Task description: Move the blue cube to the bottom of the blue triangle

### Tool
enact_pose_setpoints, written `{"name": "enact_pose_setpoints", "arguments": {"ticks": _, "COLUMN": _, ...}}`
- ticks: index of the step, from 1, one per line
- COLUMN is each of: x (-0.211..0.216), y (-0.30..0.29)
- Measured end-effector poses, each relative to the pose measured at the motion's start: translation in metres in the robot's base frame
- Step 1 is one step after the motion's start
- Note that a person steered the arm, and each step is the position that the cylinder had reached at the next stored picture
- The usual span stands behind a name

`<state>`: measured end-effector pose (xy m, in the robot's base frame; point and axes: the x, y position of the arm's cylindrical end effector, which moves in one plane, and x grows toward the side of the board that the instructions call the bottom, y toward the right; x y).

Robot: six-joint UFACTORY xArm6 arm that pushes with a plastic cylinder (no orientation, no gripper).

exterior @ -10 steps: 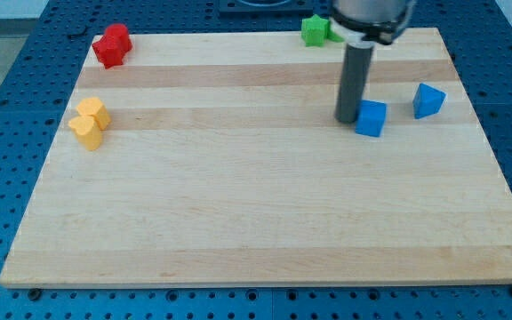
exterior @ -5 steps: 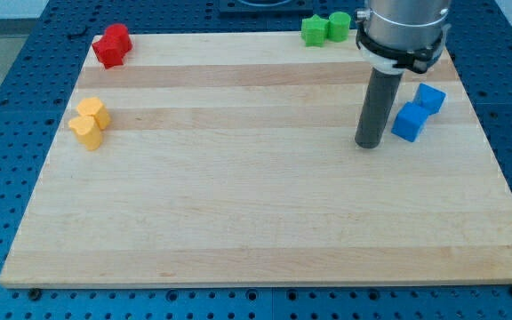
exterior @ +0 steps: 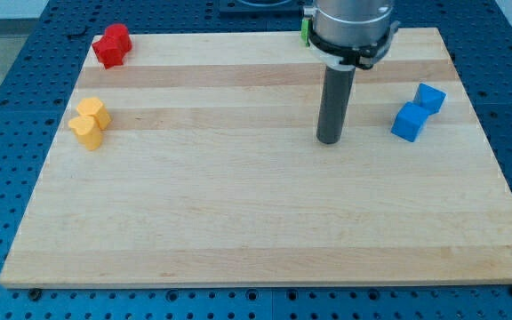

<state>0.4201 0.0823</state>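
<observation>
My tip (exterior: 329, 140), a bare rod with no pincer to spread or press, has backed left off the blue cube (exterior: 408, 122), which it just shoved against the lower-left of the blue triangle (exterior: 430, 97) near the board's right edge, so task looks about done.

Wooden board (exterior: 238, 222); blue (exterior: 408, 122), yellow (exterior: 89, 124), red (exterior: 112, 45) blocks

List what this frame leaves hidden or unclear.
- Green blocks at the view's top: nearly all hidden behind the arm; count and shape cannot be told.
- Red blocks and yellow blocks: too small to tell shapes.
- Blue cube and blue triangle: whether they touch is unclear.
- My tip shows, left of the cube.
</observation>
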Motion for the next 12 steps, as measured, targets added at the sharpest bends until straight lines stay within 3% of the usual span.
{"name": "enact_pose_setpoints", "arguments": {"ticks": 4, "x": -0.006, "y": 0.108}}
{"name": "enact_pose_setpoints", "arguments": {"ticks": 8, "x": 0.039, "y": 0.053}}
{"name": "enact_pose_setpoints", "arguments": {"ticks": 12, "x": 0.026, "y": 0.135}}
